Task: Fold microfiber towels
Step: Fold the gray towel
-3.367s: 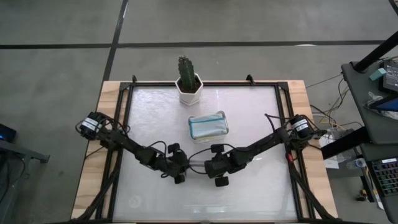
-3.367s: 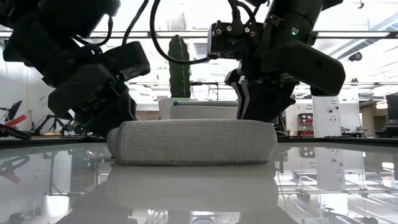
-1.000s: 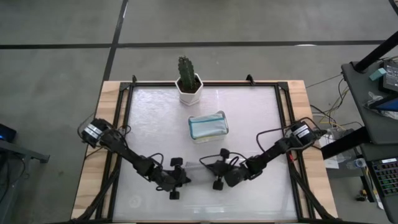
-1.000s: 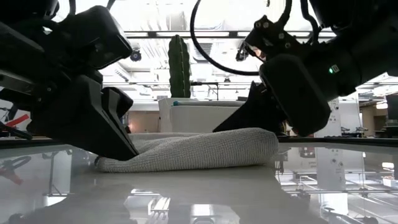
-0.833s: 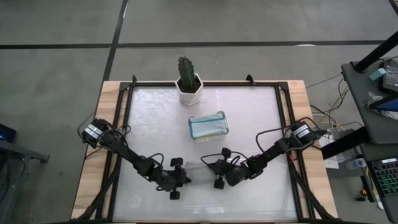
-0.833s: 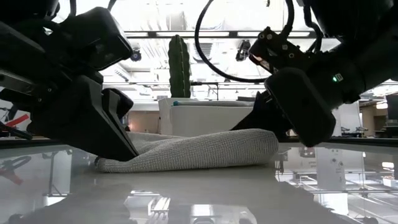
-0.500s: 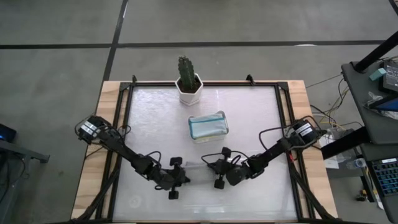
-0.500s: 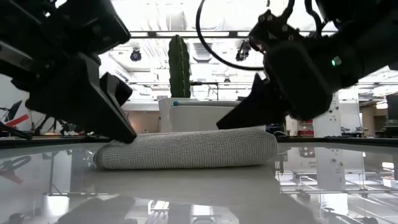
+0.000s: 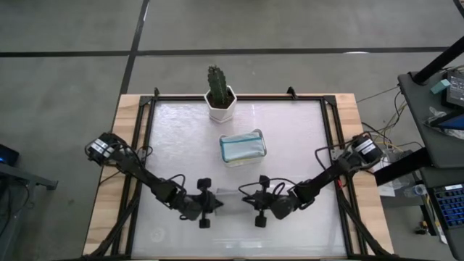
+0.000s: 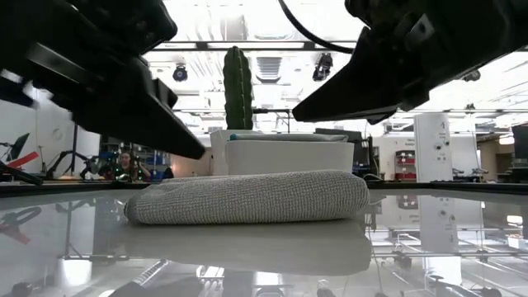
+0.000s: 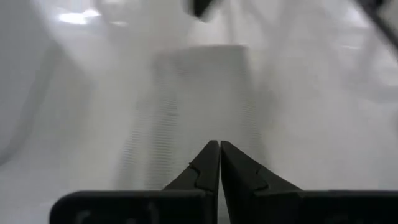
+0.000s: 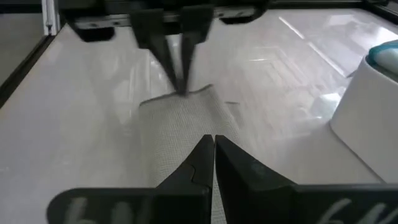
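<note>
A folded grey microfiber towel [image 10: 247,196] lies flat on the glossy white tabletop [image 9: 290,138], toward the six o'clock side of its centre. In the low view it is a low, rounded, ribbed pad with its thicker rolled edge at three o'clock and a thinner edge at nine o'clock.

The left end effector [image 9: 214,205] hangs just above the towel's nine o'clock end, its two dark fingers pressed together with nothing between them; in the left wrist view the closed tips [image 11: 219,152] point along the grey cloth. The right end effector [image 9: 249,206] hangs at the towel's three o'clock end, its fingers likewise closed and empty. In the right wrist view they meet in a narrow point [image 12: 210,144] over the towel, and the left arm's closed fingers show at the far end of the cloth, their tips at its edge. In the low view both arms hang as dark shapes over the towel without pressing it.

At twelve o'clock from the towel, well apart from it, stands a white rectangular plastic tray [image 9: 243,146] with pale teal cloth [image 9: 242,147] inside. Farther on at twelve o'clock, near the tabletop's rear edge, is a green cactus in a white hexagonal pot [image 9: 219,96].
</note>
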Controlling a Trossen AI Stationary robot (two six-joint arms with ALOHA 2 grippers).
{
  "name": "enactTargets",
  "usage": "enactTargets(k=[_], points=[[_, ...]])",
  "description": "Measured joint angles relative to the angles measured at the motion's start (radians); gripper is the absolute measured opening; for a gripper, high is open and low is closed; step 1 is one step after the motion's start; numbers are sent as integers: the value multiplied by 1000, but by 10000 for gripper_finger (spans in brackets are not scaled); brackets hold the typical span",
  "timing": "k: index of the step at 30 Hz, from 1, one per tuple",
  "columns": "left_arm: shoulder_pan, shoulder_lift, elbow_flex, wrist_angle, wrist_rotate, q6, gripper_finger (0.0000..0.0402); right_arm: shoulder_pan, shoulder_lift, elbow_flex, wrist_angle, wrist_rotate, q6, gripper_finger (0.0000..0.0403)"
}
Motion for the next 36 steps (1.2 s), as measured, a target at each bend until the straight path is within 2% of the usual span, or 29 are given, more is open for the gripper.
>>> enactTargets(k=[2, 5, 8, 12, 14, 22, 36], points=[[2, 7, 0, -1, -73, 0, 0, 2, 10, 0, 9, 1, 0, 8], [9, 22, 0, -3, -125, 0, 0, 4, 40, 0, 12, 1, 2, 8], [17, 40, 0, 5, -129, -8, 0, 9, 79, 0, 15, -17, -13, 8], [20, 67, 0, 3, -132, -10, 0, 9, 115, 0, 23, -141, -60, 8], [23, 80, 0, 5, -135, -32, 0, 9, 124, 0, 15, -169, -54, 8], [27, 106, -1, -1, -138, -59, 0, 8, 118, 1, -22, -170, -27, 8], [27, 9, -2, -28, -127, 0, 0, 9, 58, 67, -116, -211, 39, 9]])
